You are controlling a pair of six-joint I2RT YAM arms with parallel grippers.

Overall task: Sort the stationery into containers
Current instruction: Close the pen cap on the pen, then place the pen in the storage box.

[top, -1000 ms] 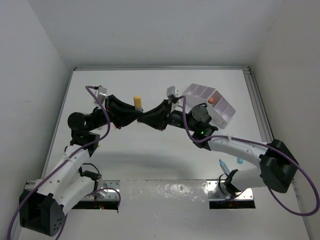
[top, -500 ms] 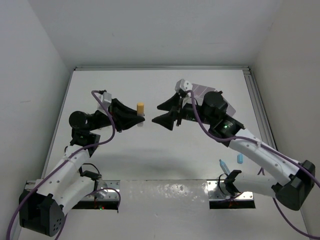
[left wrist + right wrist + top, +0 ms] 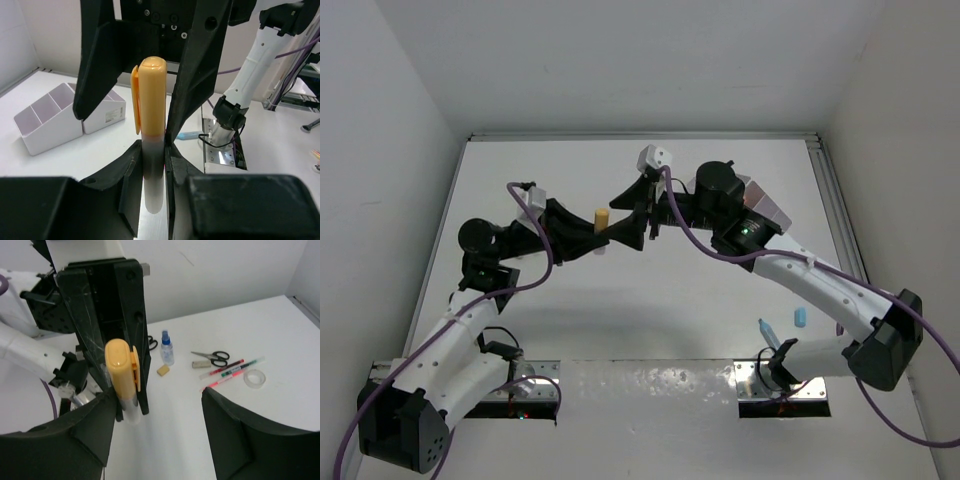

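Your left gripper (image 3: 154, 172) is clamped on the pale lower barrel of an orange-capped pen (image 3: 152, 100), holding it upright with the cap (image 3: 119, 360) standing clear above its fingertips. That is the one item in play, and it is off the table (image 3: 720, 330) between the two grippers.

Your right gripper (image 3: 160, 432) faces it with its jaws spread wide. They straddle the cap, one finger on each side, and nothing is gripped yet.

From the right wrist view the pen sits well over toward one finger, not midway between them. If you close like this, I judge that finger will reach it first and shove the pen sideways, twisting it in the left grip.

The cap's clip (image 3: 135, 100) sticks out to one side. A pad landing on it could give a poor, slippery hold.

A hold on the cap alone may also pull the cap off the barrel.

Let go with the left gripper before the right one is firm and the pen drops to the table beneath both.

The right fingers stand close above the left fingertips, so coming in lower risks a knock between them.

The white organiser (image 3: 767, 207) lies behind the right gripper, past its wrist, so a weak hold has a long carry to survive.
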